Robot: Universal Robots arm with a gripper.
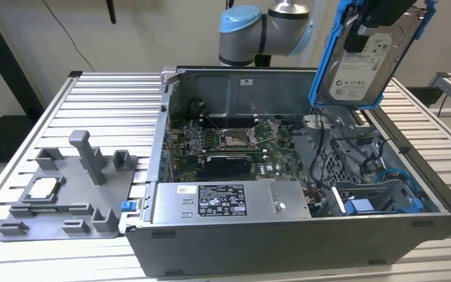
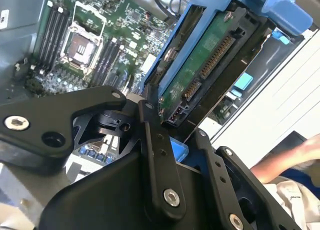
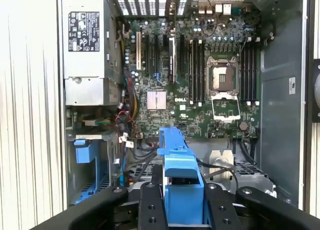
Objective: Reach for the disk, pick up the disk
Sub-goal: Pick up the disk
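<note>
Blue-framed disk is up in the air, clear above the open case, hanging roughly upright over its drive-bay end at the exterior view's right. Gripper clamped on the disk's top edge, fingers on either side of the frame in both wrist views. Label faces the exterior camera. Motherboard lies exposed below.

pale wall behind a ribbed metal table, evenly lit.
</note>
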